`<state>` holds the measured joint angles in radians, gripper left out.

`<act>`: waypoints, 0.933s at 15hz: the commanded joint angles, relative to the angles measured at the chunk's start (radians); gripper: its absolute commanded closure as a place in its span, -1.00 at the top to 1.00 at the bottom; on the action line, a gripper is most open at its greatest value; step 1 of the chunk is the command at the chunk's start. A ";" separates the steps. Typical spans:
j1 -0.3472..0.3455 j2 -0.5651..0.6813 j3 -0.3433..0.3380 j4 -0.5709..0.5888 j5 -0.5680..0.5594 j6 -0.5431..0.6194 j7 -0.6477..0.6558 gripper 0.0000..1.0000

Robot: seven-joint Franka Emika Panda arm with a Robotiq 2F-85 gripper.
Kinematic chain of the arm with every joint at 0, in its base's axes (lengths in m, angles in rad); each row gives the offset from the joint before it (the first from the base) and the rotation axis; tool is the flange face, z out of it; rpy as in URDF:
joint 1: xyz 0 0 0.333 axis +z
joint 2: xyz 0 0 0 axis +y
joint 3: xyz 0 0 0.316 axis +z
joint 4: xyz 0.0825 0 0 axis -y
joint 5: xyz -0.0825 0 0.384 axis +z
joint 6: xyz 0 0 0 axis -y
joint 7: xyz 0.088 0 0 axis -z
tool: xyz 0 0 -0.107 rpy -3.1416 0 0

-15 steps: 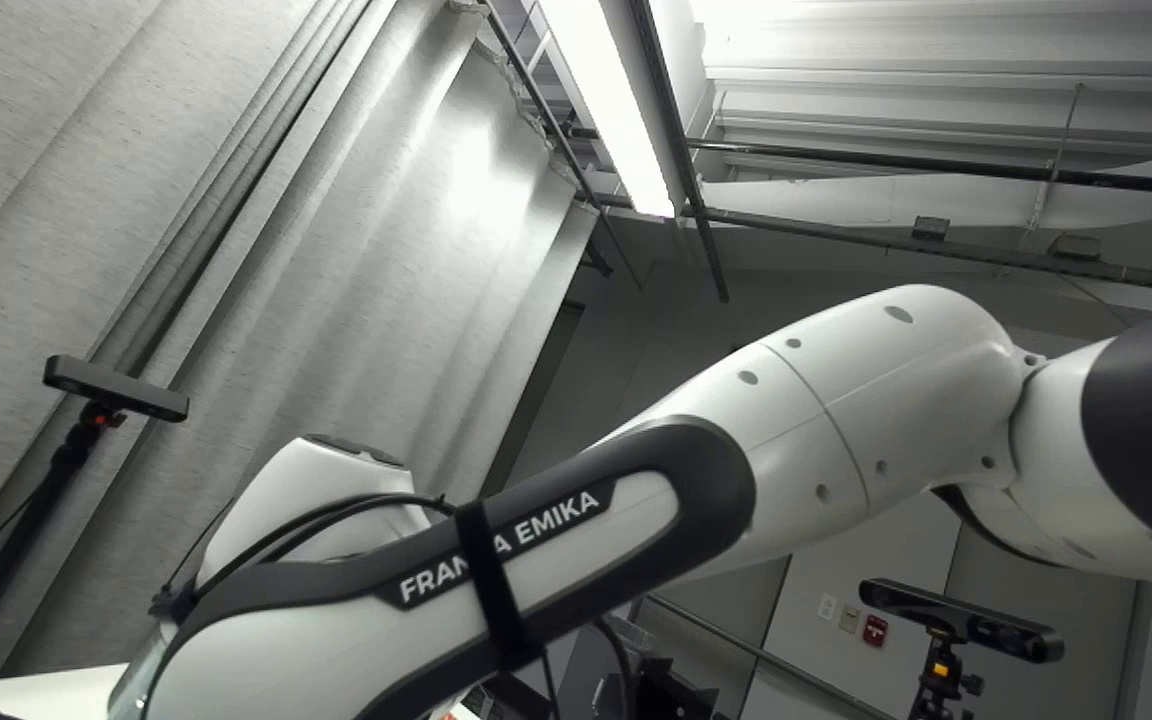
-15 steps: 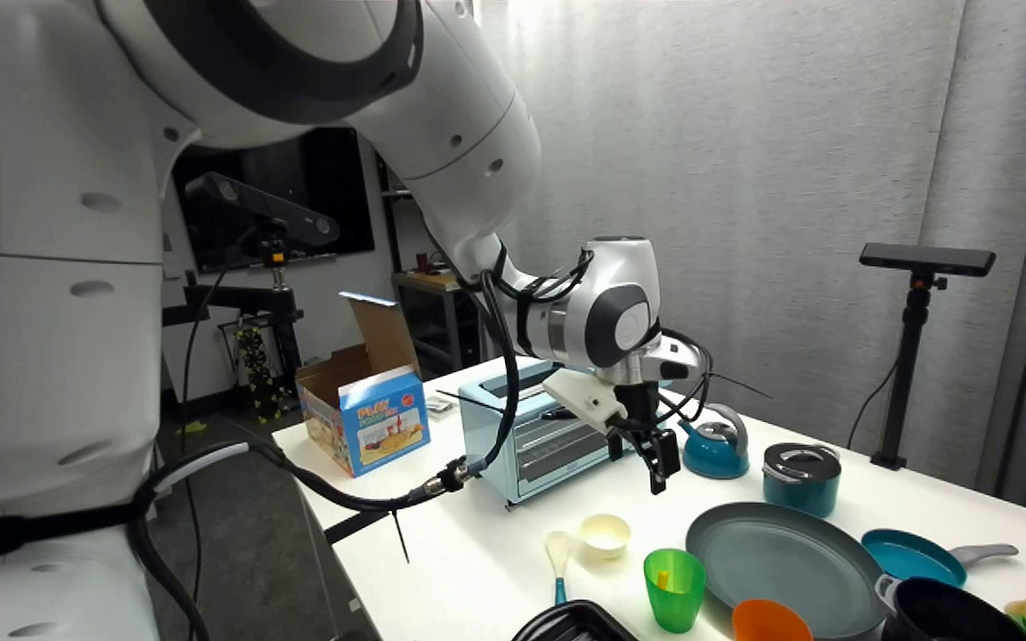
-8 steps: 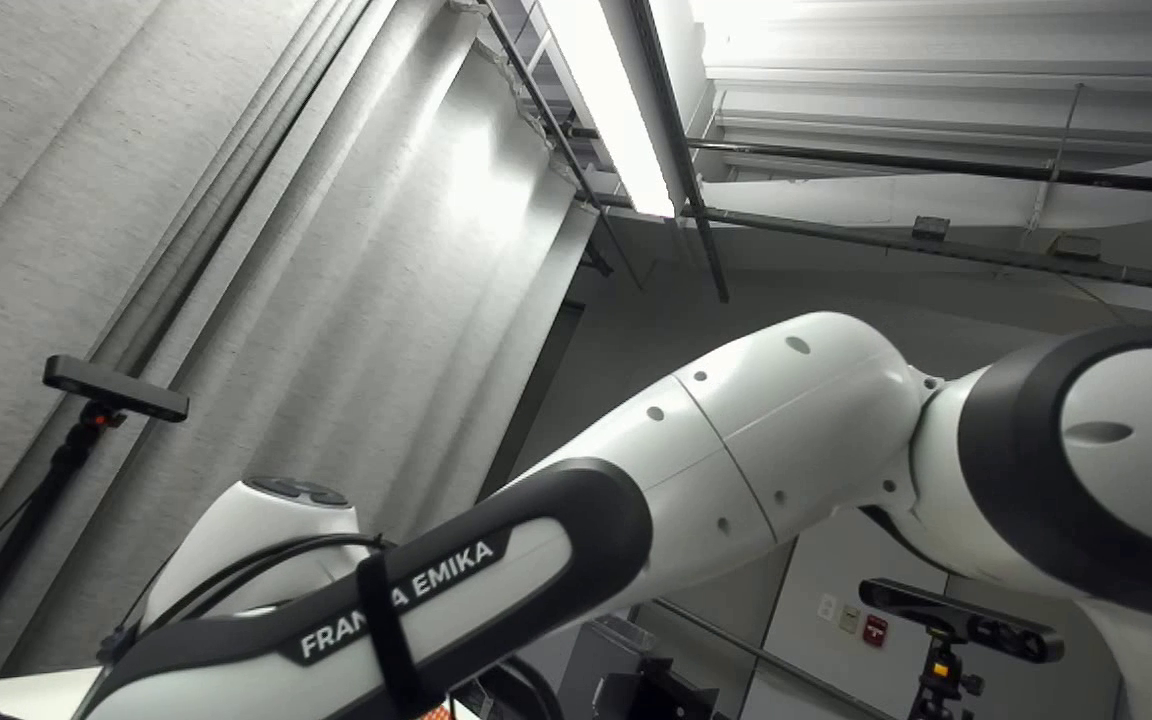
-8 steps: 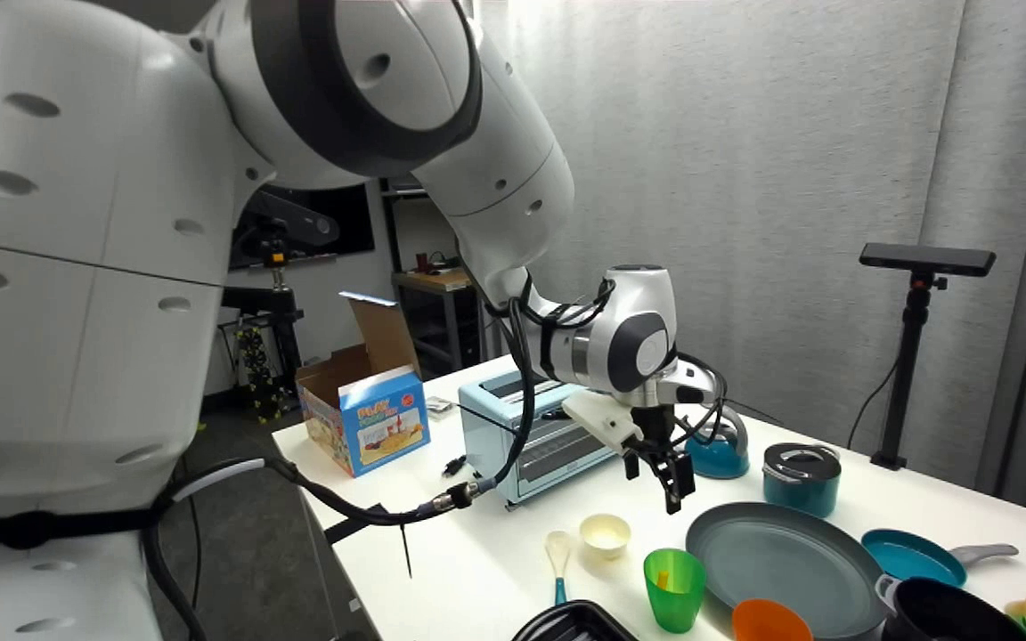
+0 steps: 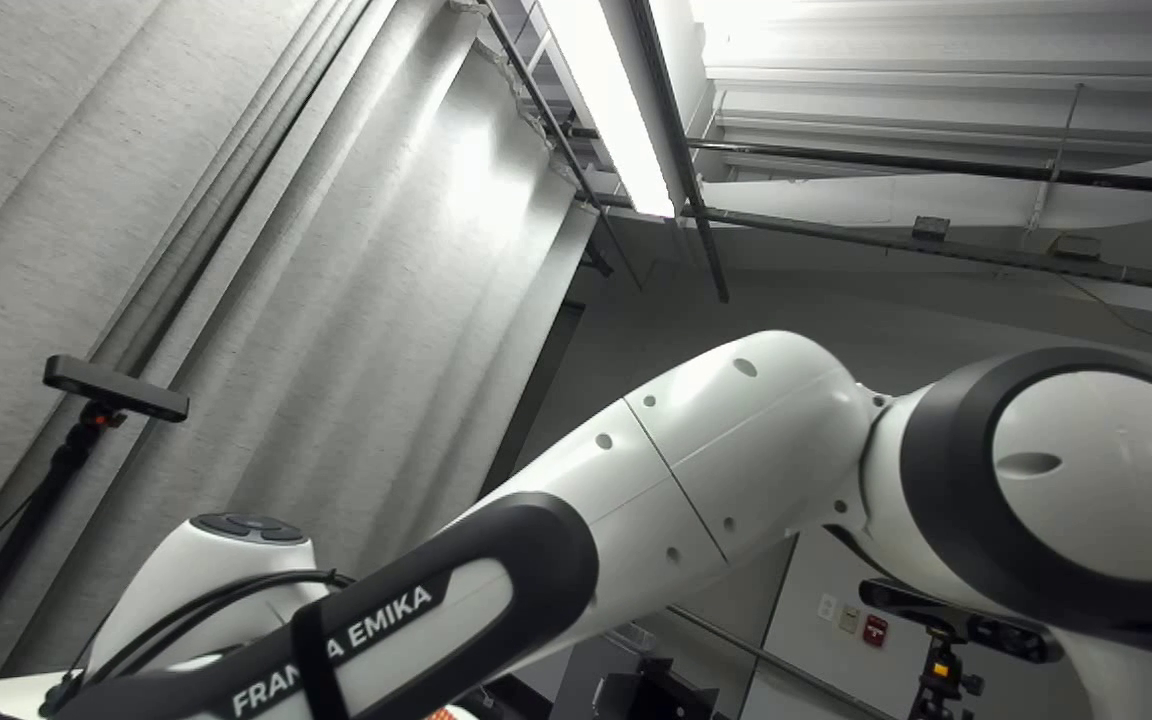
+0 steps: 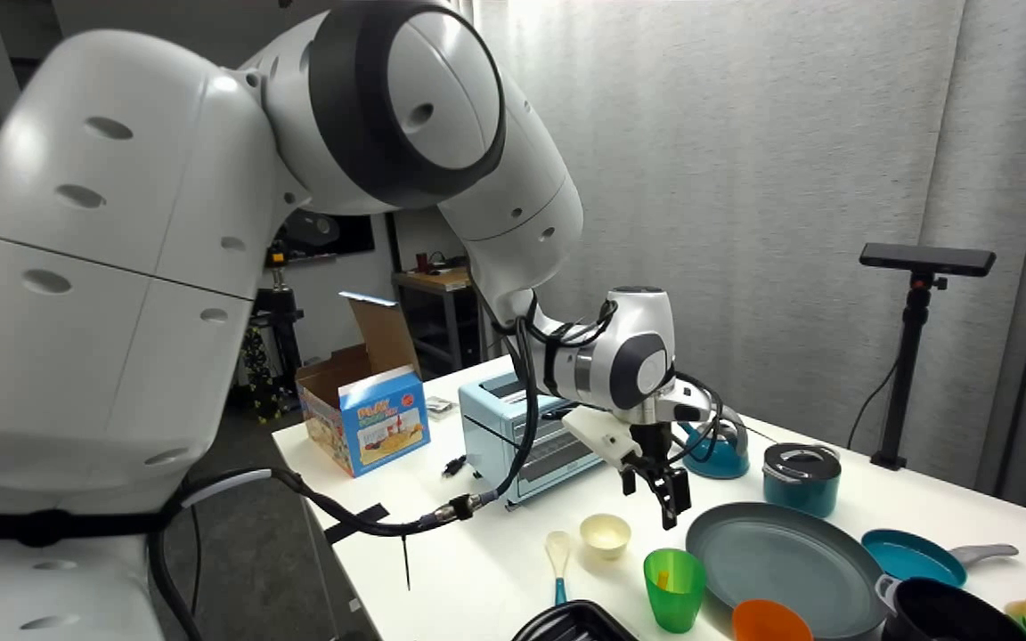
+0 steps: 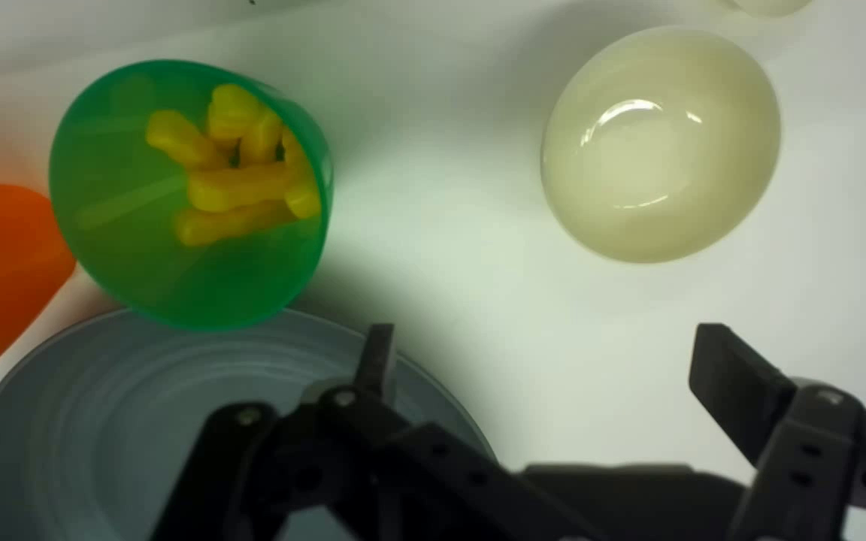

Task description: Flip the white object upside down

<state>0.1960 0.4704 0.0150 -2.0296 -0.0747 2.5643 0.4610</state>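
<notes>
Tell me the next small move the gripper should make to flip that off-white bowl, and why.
Probably ease the gripper across toward the off-white bowl before any lowering. Its jaws stand apart with nothing between them; in the wrist view the bowl, mouth up on the table, lies beyond them, and one jaw overlaps the gray plate, which might obstruct a descent here.

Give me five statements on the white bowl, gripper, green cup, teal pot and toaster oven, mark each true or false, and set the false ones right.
1. The white bowl has its open side facing up. True.
2. The gripper is closed around the white bowl. False: the gripper is open and holds nothing.
3. The green cup contains yellow pieces. True.
4. The teal pot has no lid. False: a lid sits on the teal pot.
5. The toaster oven stands on the table. True.
</notes>
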 commanded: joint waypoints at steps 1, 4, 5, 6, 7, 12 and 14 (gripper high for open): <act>0.022 0.005 -0.022 -0.004 0.004 0.009 0.006 1.00; 0.020 0.012 -0.024 -0.007 0.004 0.004 0.003 1.00; 0.019 0.017 -0.025 -0.006 0.004 0.003 0.001 1.00; 0.018 0.022 -0.026 -0.005 0.005 0.001 -0.002 1.00; 0.017 0.029 -0.027 -0.003 0.006 -0.001 -0.003 1.00; 0.021 0.048 -0.031 -0.007 0.007 -0.001 -0.001 1.00; 0.025 0.055 -0.031 -0.010 0.006 -0.007 -0.001 1.00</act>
<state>0.1982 0.5170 0.0016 -2.0392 -0.0747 2.5642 0.4609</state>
